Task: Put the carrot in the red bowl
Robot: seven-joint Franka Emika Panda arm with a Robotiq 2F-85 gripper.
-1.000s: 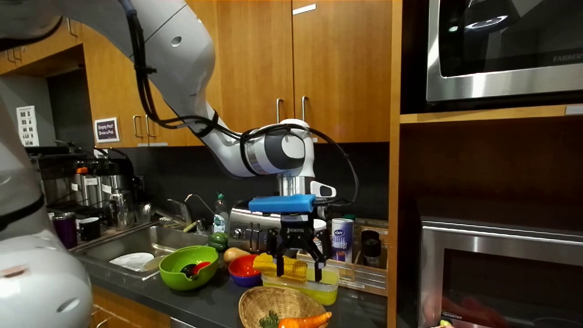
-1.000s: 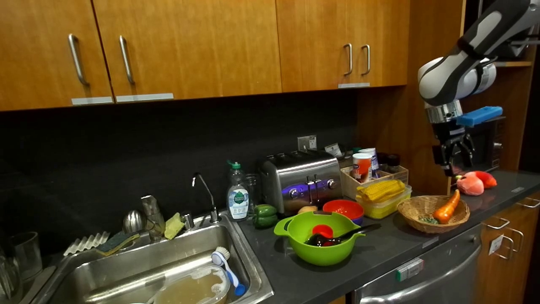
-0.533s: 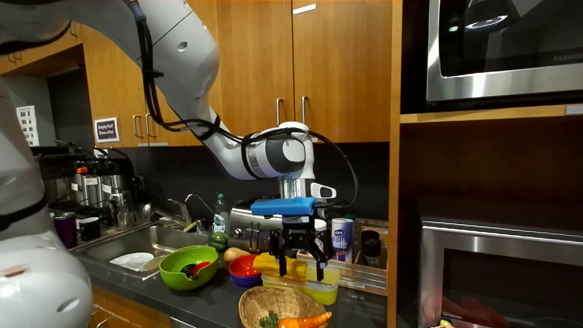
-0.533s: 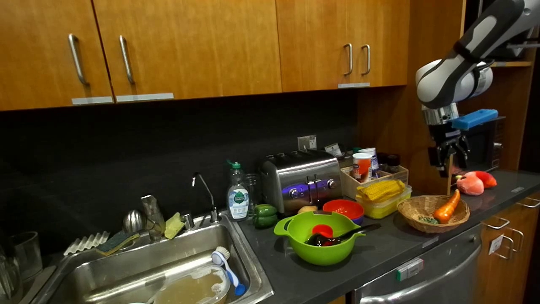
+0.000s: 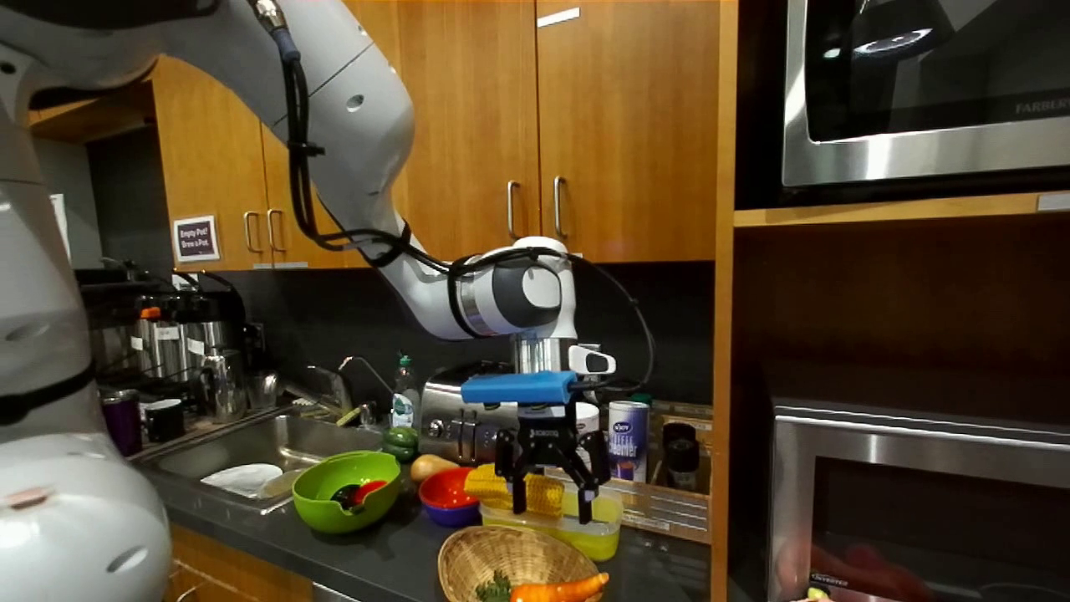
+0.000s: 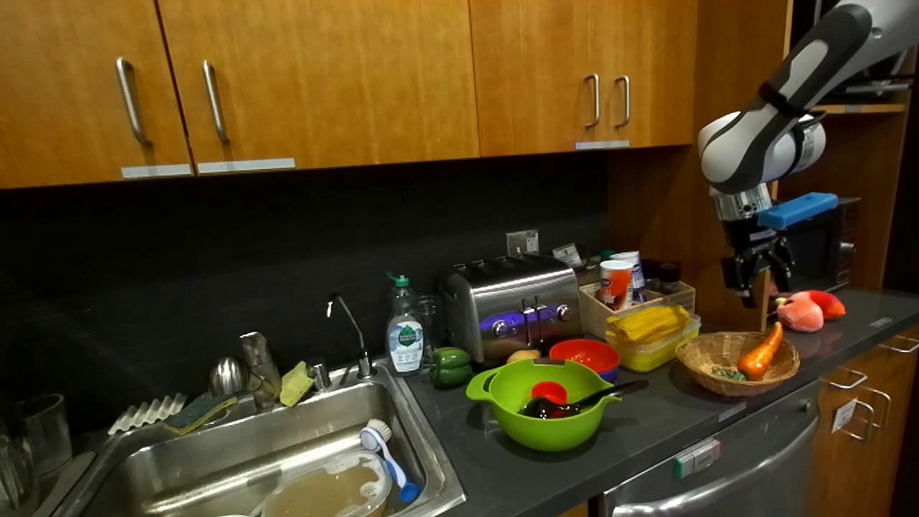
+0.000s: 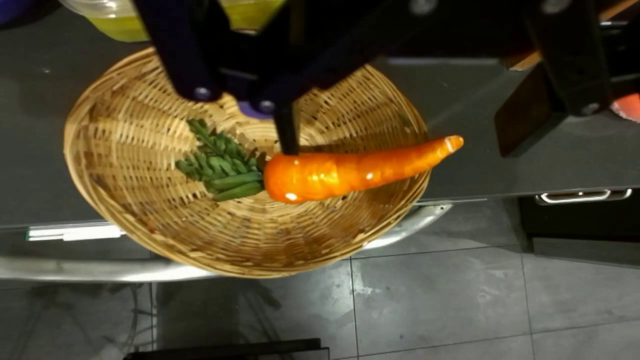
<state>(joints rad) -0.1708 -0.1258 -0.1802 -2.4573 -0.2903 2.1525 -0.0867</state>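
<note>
Plainly, the carrot (image 7: 345,172) was glossy and bright orange, blunt at its thick end and tapering to a slim tip with a pale band near it; dark green leaves (image 7: 225,165) lay at the thick end; it rested in the wicker basket (image 7: 280,250), below the end effector (image 5: 552,512) and apart from it, the slim tip reaching past the rim; the end effector hung with its fingers spread wide, and in the wrist view one fingertip showed right at the edge of the thick end; in both exterior views the red bowl (image 6: 585,353) stood lower than the end effector and to the left of it, with blue showing beneath its red; between the end effector and that bowl, in an exterior view, a yellow container (image 6: 653,355) with corn (image 6: 650,324) on top stood in the way; farther left of the end effector on the surface (image 6: 488,467) was the green bowl (image 6: 546,436), with a black utensil (image 6: 603,398) and a small red thing (image 6: 550,392) in it; the toaster (image 6: 528,287) stood behind the end effector and to its left; lower than the end effector and to its right, in an exterior view, a pink round thing (image 6: 800,316) lay beside a red item (image 6: 829,305).
</note>
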